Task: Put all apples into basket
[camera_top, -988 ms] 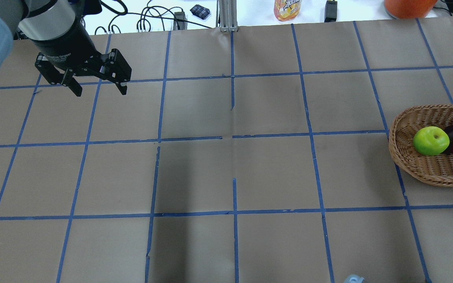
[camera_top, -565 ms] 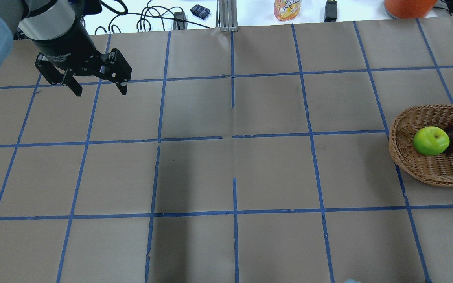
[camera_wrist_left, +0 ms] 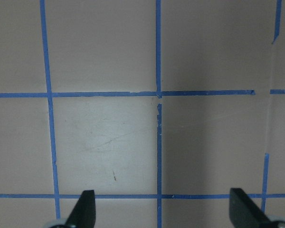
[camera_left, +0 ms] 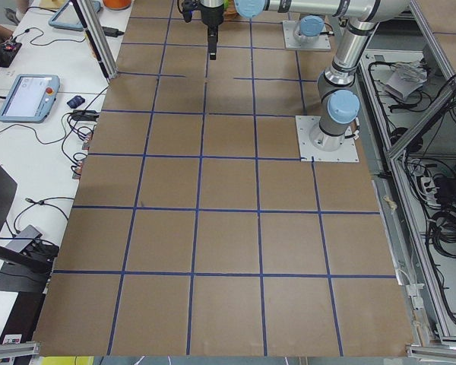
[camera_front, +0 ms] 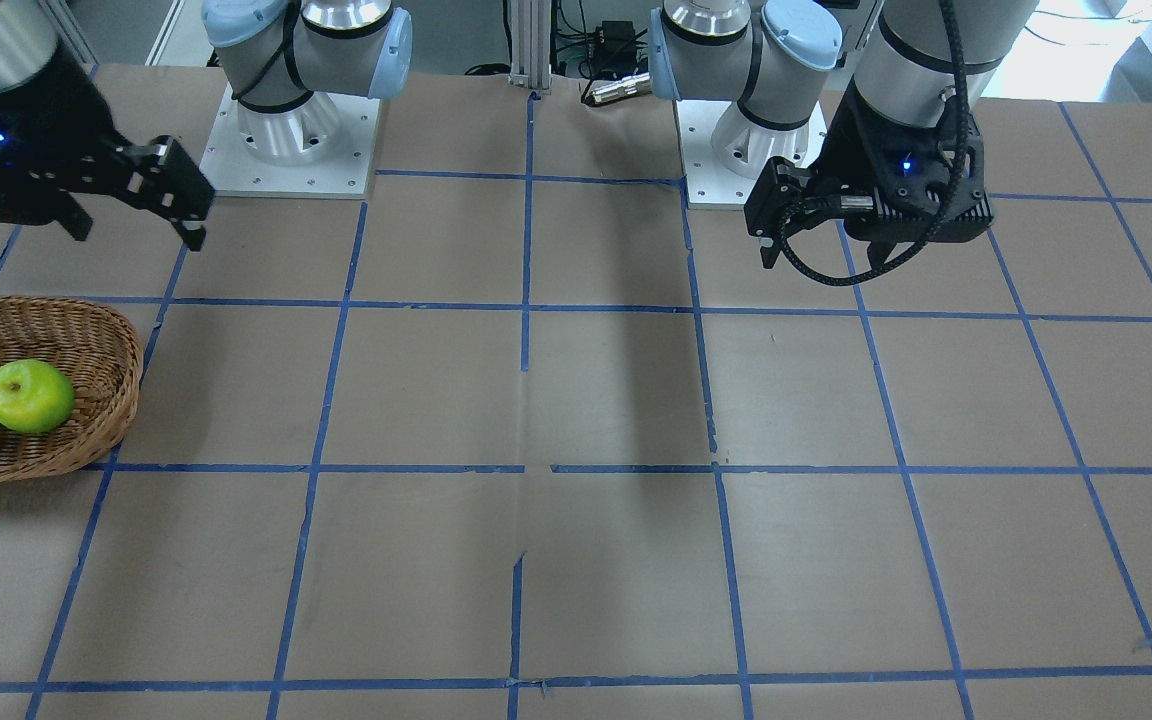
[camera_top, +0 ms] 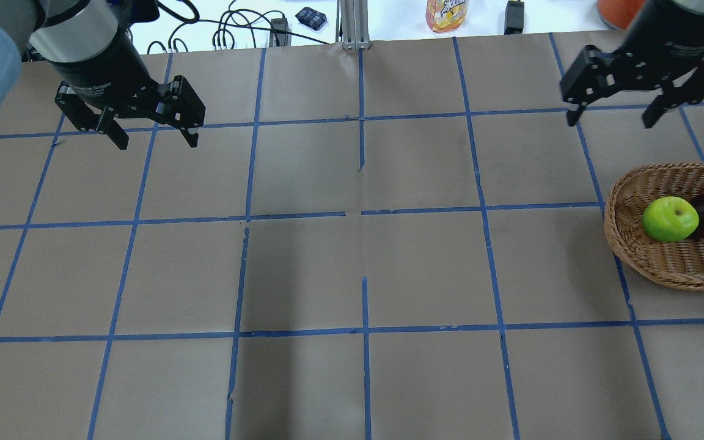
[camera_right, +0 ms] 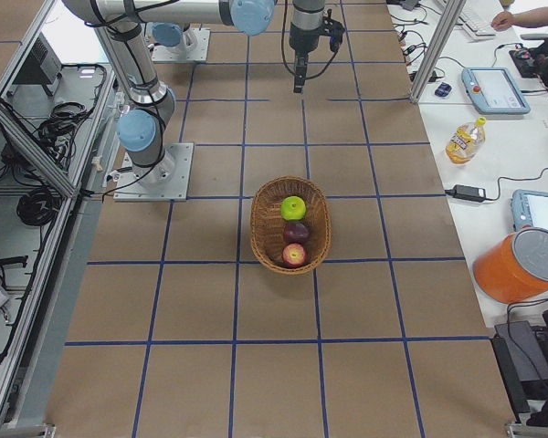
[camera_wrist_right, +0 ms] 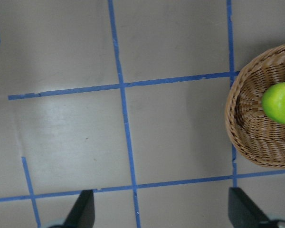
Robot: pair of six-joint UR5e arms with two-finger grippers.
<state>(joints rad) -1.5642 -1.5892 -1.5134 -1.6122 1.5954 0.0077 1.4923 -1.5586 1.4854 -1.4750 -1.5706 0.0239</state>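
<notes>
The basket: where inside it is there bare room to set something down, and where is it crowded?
The basket is crowded along its middle: green apple, maroon apple and red apple lie in a row. Bare wicker remains in strips beside the row, along both long walls.

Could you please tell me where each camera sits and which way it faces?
Front-facing: across the table, facing the robot; both arms, basket at view-left.
Overhead: behind the robot, looking forward and down; left claw and right claw, both open.
Exterior left: table's left end, looking along it; arms far off.
Exterior right: table's right end; arms, three apples in the basket.
Left wrist: straight down on the table; own fingertips.
Right wrist: downward; fingertips, basket's edge.
Shared: overhead and right wrist both show the green apple.
</notes>
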